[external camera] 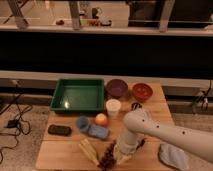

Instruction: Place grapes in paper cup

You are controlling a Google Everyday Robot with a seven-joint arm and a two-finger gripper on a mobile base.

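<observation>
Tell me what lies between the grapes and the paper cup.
In the camera view, an orange fruit and a blue object lie between grapes and paper cup; the gripper is at the grapes.

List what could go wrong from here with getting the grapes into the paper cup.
The gripper sits low by the front edge of the table, next to the grapes; the bunch could slip off the edge. The yellow item beside the grapes may get nudged. The paper cup looks narrow and light, so a long cluster could tip it against the orange fruit.
</observation>
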